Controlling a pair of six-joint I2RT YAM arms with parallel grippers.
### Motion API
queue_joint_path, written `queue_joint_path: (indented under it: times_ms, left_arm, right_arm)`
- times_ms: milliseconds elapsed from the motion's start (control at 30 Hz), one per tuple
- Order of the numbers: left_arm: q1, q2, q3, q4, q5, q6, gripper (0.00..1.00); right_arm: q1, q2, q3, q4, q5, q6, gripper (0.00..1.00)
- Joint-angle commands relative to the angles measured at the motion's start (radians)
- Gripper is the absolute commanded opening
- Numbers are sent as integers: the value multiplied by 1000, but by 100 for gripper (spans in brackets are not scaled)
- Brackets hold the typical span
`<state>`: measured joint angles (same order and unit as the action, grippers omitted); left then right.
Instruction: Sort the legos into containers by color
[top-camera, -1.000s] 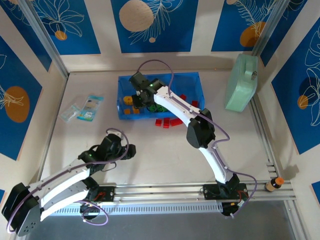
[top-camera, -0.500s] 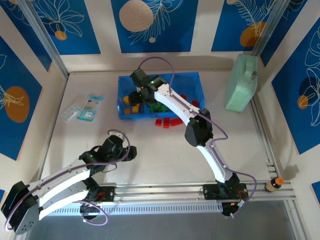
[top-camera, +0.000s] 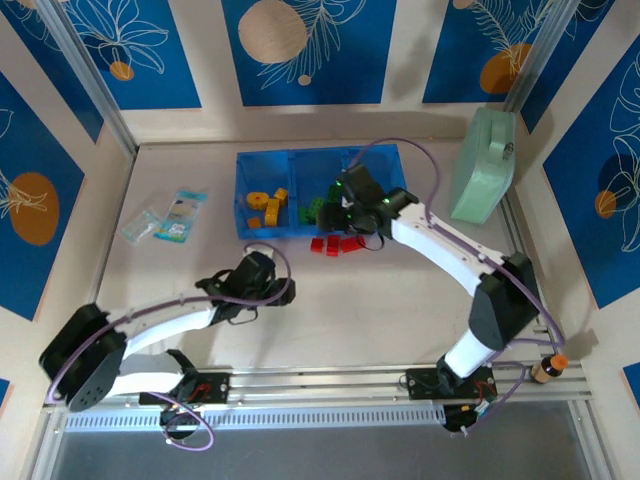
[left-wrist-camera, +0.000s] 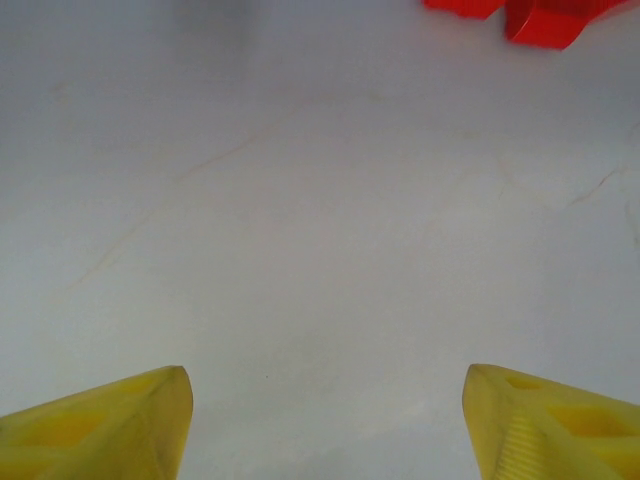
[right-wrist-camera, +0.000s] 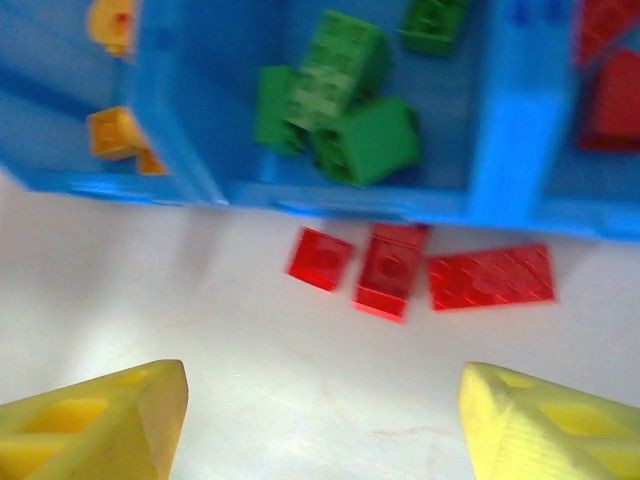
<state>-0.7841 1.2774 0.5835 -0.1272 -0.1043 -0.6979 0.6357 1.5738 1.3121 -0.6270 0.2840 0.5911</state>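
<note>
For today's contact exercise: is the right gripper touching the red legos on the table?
Apart: right wrist view shows bare table between the right gripper and red legos.

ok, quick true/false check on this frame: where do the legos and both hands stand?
1. Three red legos lie on the table, just outside the tray. True.
2. The green legos sit in the middle compartment. True.
3. The right hand is shut on a red lego. False: it is open, with nothing between its fingers.
4. The yellow/orange legos are in the tray's right-end compartment. False: they are in the left compartment.
5. The left hand is open over bare table, holding nothing. True.
</note>
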Motion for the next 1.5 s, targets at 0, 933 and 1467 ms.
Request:
queue_joint_path:
  times_ms: [0, 933, 1467]
  left_arm:
    - [-7, 98, 115, 45, 20, 31, 71]
    - [75, 647, 671, -129, 1, 179, 57]
    - [79, 735, 750, -174, -9, 222, 47]
  right_arm:
    - [-28, -57, -166, 47, 3, 67, 72]
    - [-274, -526, -570, 70, -102, 60, 71]
    - [-309, -538, -586, 83, -134, 56, 71]
